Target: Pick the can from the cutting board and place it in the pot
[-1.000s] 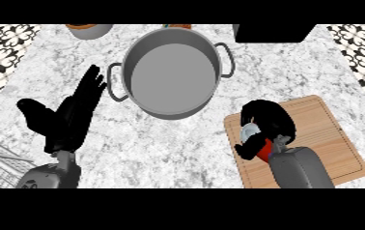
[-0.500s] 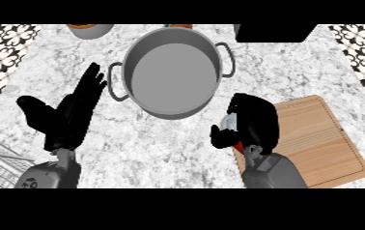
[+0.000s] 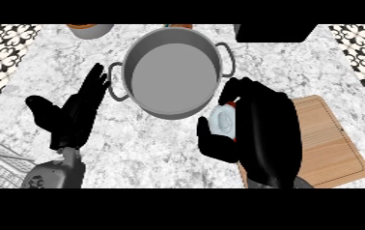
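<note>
My right hand (image 3: 264, 132) is curled round the can (image 3: 224, 120), whose white end and a bit of red show between thumb and fingers. It hangs just right of the grey pot (image 3: 171, 74), close to the rim, left of the wooden cutting board (image 3: 324, 147). The board holds nothing that I can see. My left hand (image 3: 71, 115) rests open, fingers up, at the pot's left, near its handle.
A small bowl (image 3: 91, 29) stands at the back left and a dark block (image 3: 274, 32) at the back right. A wire rack (image 3: 13, 164) shows at the lower left edge. Patterned tiles run along both sides.
My right hand has lifted the can off the cutting board and carried it left and up toward the pot's rim. The left hand has shifted slightly to the right.
</note>
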`<state>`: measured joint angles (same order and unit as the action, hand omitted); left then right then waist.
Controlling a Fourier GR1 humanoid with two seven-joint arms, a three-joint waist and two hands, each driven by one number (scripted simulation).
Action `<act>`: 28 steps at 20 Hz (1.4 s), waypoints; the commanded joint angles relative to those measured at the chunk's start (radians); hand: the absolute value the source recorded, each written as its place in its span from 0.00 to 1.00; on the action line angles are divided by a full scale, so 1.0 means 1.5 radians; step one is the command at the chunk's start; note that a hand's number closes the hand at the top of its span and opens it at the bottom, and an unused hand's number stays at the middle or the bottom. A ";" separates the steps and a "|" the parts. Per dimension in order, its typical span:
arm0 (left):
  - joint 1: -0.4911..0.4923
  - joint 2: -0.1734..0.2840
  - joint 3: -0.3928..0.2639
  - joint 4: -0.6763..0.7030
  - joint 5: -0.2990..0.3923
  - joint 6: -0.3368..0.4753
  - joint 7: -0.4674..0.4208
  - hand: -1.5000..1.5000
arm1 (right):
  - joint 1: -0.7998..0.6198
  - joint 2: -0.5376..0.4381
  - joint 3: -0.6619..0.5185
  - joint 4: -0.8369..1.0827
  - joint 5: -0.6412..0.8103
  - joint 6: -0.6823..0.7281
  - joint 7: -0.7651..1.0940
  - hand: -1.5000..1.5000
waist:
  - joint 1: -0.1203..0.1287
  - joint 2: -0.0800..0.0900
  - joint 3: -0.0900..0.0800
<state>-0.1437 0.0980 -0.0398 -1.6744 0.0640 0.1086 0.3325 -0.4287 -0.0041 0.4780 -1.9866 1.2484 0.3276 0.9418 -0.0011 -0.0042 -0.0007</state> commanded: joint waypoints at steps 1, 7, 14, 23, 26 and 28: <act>-0.002 -0.012 -0.008 0.033 -0.015 0.001 -0.038 0.50 | -0.113 0.003 0.001 -0.078 -0.023 0.068 0.037 1.00 | 0.000 0.001 0.000; -0.030 0.000 0.010 0.005 0.007 -0.005 0.030 0.50 | -0.318 0.003 -0.023 0.058 -0.132 0.016 0.143 1.00 | 0.012 0.001 0.000; -0.001 -0.011 -0.005 -0.016 -0.008 -0.005 -0.005 0.50 | -0.412 0.003 -0.108 0.293 -0.172 -0.092 0.089 1.00 | 0.016 0.004 0.000; 0.011 0.002 -0.008 -0.067 -0.010 -0.008 0.045 0.50 | -0.476 0.003 -0.166 0.556 -0.194 -0.218 -0.020 1.00 | 0.018 0.005 0.000; -0.027 0.003 0.008 -0.033 -0.001 -0.013 0.053 0.50 | -0.531 0.003 -0.164 0.640 -0.231 -0.220 -0.047 1.00 | 0.016 0.006 0.000; -0.004 0.003 0.010 -0.015 0.003 -0.025 0.014 0.50 | -0.527 0.003 -0.145 0.698 -0.238 -0.242 -0.087 1.00 | 0.020 0.007 0.000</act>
<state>-0.1496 0.0847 -0.0487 -1.7022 0.0448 0.0950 0.3541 -1.1837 -0.0009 0.2576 -1.0831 0.9217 0.0025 0.8801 0.0262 0.0059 -0.0007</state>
